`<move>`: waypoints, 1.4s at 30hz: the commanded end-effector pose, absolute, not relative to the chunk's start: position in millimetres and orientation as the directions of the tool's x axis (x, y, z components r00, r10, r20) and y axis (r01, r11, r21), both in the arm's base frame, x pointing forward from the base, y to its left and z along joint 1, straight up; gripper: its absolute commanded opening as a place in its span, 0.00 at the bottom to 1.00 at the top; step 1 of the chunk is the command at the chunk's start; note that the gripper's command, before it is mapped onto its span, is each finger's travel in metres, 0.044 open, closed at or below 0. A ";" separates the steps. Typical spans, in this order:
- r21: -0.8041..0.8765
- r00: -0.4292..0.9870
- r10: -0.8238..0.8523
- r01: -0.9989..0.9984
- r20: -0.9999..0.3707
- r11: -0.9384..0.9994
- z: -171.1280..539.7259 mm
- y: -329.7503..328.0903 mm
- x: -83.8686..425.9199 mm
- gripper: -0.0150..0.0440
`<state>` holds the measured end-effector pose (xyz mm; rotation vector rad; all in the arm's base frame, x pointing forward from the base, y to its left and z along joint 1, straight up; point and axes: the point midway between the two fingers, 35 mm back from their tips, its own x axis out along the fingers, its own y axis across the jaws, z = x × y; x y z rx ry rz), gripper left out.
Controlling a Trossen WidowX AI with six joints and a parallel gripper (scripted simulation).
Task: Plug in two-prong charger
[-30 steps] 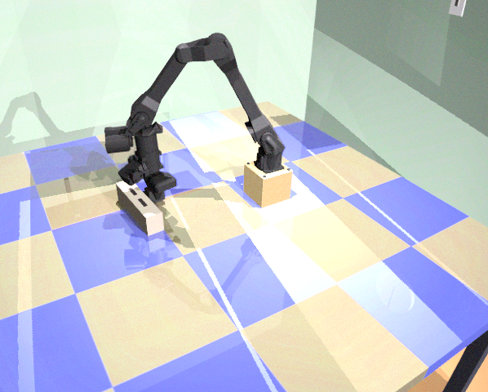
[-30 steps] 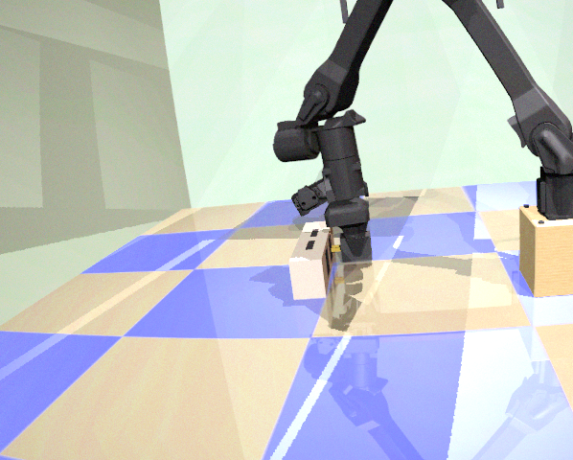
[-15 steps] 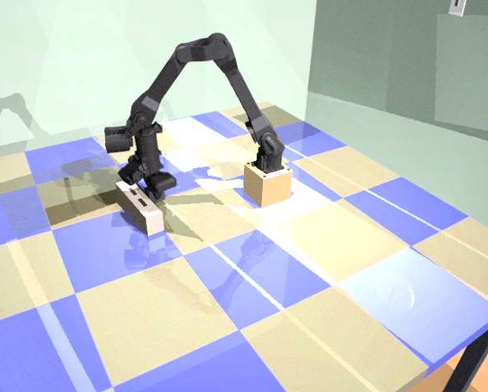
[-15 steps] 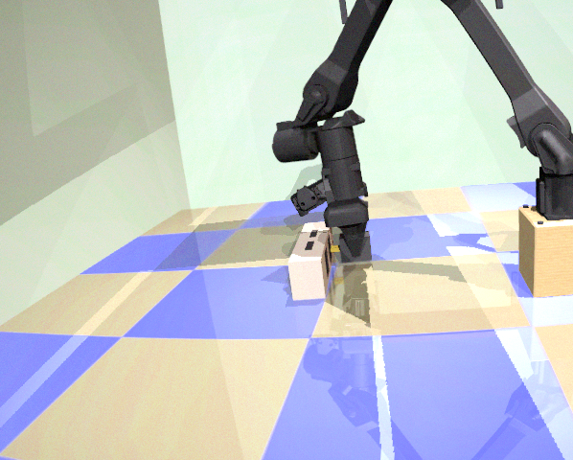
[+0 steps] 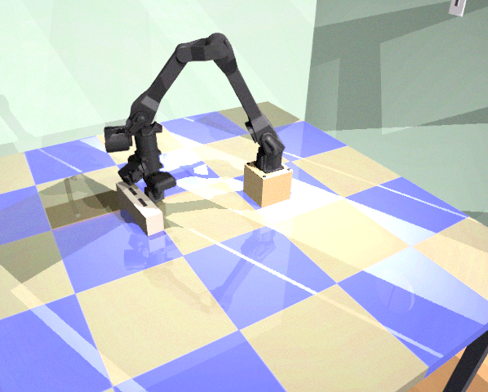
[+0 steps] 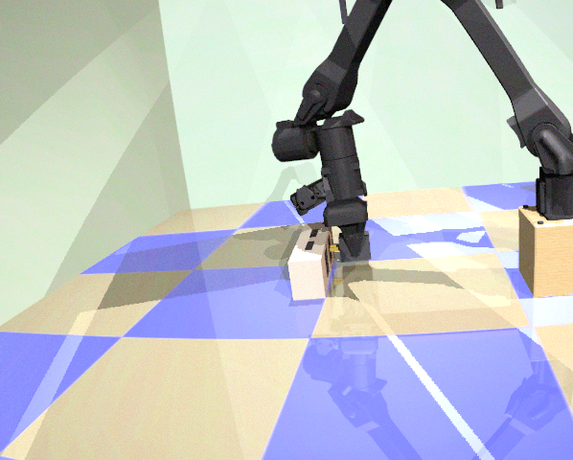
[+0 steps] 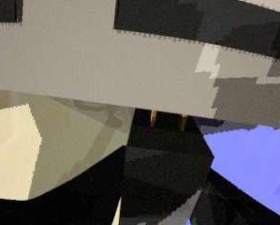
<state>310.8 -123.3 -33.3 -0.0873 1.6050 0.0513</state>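
Note:
The white power strip (image 5: 154, 223) (image 6: 307, 279) (image 7: 60, 61) stands on the table, with dark marks on top and dark openings on the side facing the arm's base. My gripper (image 5: 153, 195) (image 6: 354, 249) is shut on the black charger (image 7: 165, 161), low beside that side. Two gold prongs (image 6: 333, 248) (image 7: 153, 119) point at the strip. A short length of prong shows between the charger body and the strip. The tips are hidden by the strip's edge in the wrist view, so I cannot tell whether they touch the face or are inside an outlet.
The arm's base stands on a wooden block (image 5: 267, 187) (image 6: 554, 257), to the right of the strip in the top and exterior views. The checkered table (image 5: 160, 320) (image 6: 193, 391) carries strong shadows, bright patches and reflections. Pale walls stand behind.

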 end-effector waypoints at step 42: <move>-0.021 -0.036 -0.024 -0.083 -0.999 0.996 -34.3 -122.5 317.4 0.25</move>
